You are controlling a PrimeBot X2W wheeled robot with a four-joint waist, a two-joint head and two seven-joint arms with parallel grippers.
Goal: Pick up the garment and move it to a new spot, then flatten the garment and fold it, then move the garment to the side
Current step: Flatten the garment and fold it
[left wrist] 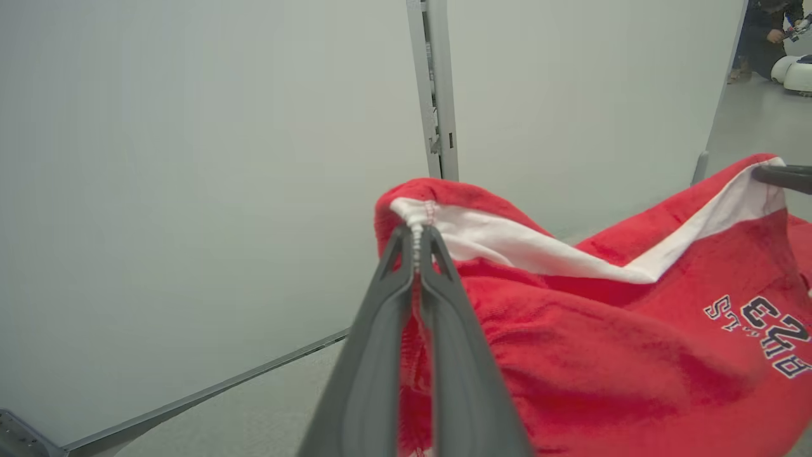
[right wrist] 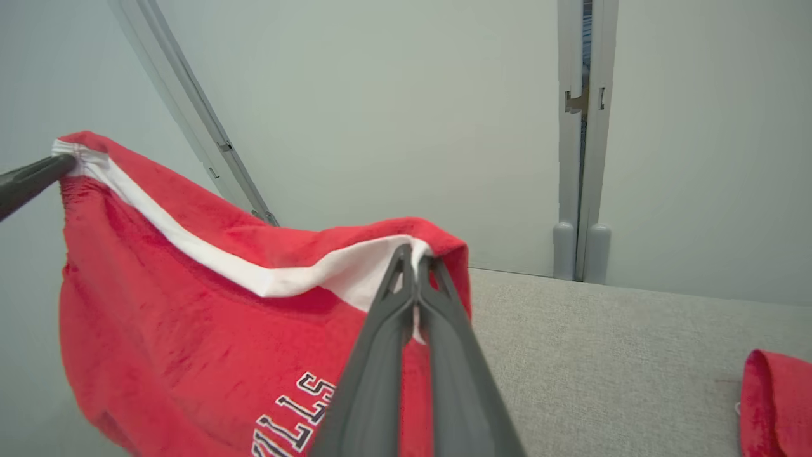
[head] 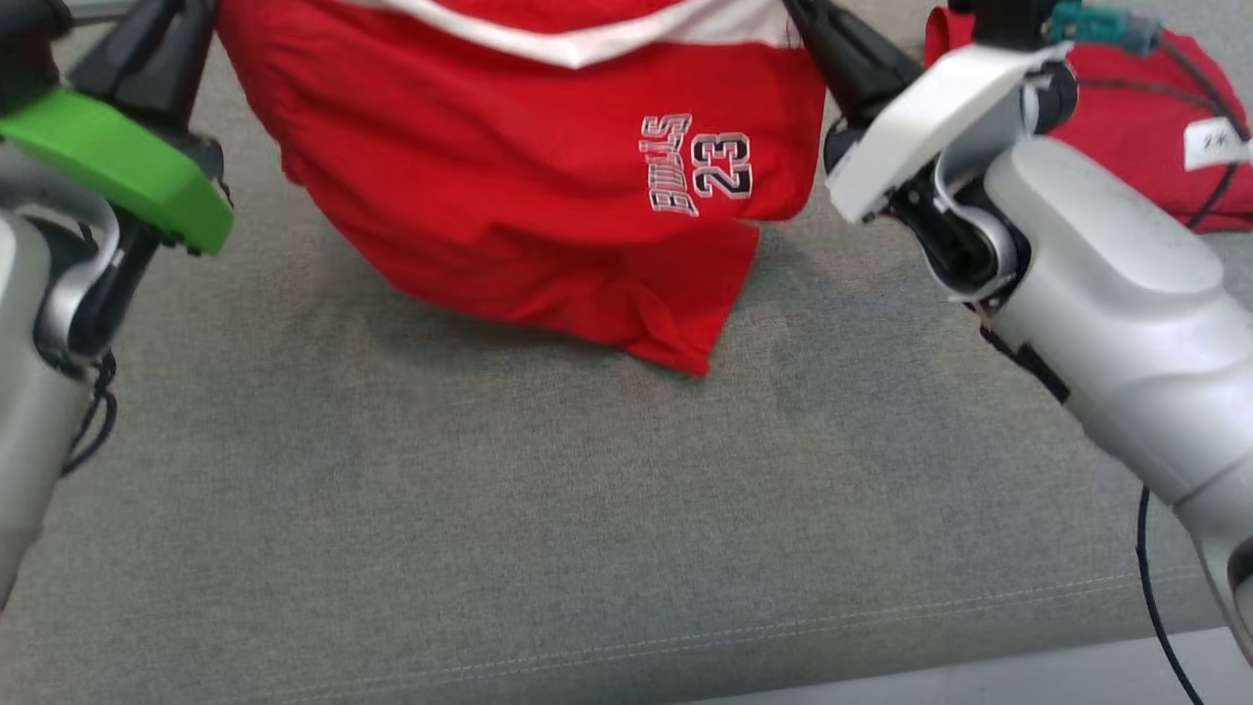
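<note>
A red garment [head: 548, 196] with a white waistband and a "Bulls 23" print hangs stretched between my two grippers. Its lower folds rest on the grey cushion [head: 489, 509]. My left gripper [left wrist: 417, 238] is shut on the waistband's left corner. At the opposite corner, my right gripper [right wrist: 415, 254] is shut on the waistband too. The garment [left wrist: 602, 355] sags between them, print facing me. In the right wrist view the left gripper's dark tip [right wrist: 38, 181] pinches the far corner of the garment [right wrist: 190, 330].
A second red garment [head: 1145, 117] lies at the cushion's back right, beside my right arm. The cushion's front edge runs along the bottom of the head view. Pale wall panels with a metal post [left wrist: 434, 95] stand behind. A person [left wrist: 764, 32] is far off.
</note>
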